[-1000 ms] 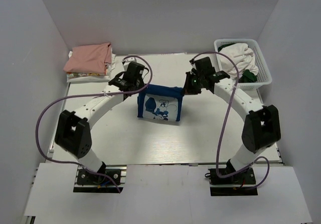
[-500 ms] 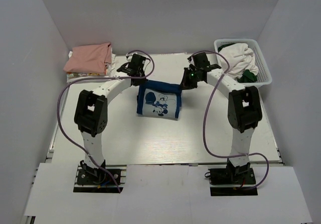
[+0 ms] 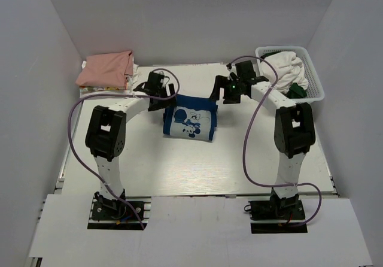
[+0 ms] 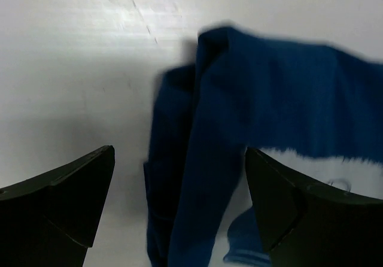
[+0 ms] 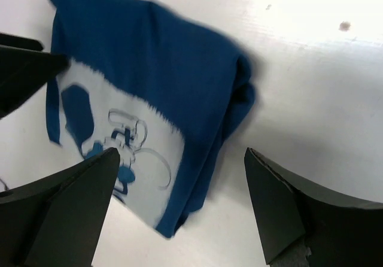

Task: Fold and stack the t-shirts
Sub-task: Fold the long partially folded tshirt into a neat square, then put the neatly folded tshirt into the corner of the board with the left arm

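Blue t-shirt [image 3: 189,122] lies folded mid-surface, with the left claw [image 3: 161,93] and right claw [image 3: 225,91] both spread and empty. It's not yet stacked on the pink t-shirt [image 3: 106,69] at ten o'clock, and the basket [image 3: 281,49] at two holds more.

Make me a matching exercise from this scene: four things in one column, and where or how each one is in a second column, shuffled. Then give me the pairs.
Column one:
1. dark blue t-shirt
2. salmon-pink t-shirt
3. white lattice basket
4. left gripper

Column two:
A. far right corner, white cloth inside
B. open, at the blue shirt's left edge
C. folded in the middle, print facing up
D. far left corner, on top of a pile

Pairs: 1-C, 2-D, 3-A, 4-B.
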You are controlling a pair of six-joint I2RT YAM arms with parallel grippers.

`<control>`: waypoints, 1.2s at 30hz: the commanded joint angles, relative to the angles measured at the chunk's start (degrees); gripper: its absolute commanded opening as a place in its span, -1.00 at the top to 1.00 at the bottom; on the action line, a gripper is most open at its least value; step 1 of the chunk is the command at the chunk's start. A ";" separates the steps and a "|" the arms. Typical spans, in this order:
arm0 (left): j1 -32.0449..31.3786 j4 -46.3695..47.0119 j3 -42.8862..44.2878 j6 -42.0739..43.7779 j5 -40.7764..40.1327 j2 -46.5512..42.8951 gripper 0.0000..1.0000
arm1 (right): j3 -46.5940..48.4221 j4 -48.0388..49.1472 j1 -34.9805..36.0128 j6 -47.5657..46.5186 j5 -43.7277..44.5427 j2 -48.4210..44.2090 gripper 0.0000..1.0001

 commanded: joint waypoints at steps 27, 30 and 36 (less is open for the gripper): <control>-0.42 8.22 -11.33 8.24 20.31 3.69 0.94 | -17.09 6.97 0.43 -4.26 -4.25 -16.84 -0.81; -0.42 5.24 -6.93 10.35 15.22 3.69 1.00 | -17.54 7.23 0.35 -4.26 -4.34 -17.63 -0.81; -0.42 2.51 0.37 20.35 -1.53 -3.33 1.00 | -18.94 8.46 0.52 -4.44 -4.07 -18.42 -0.81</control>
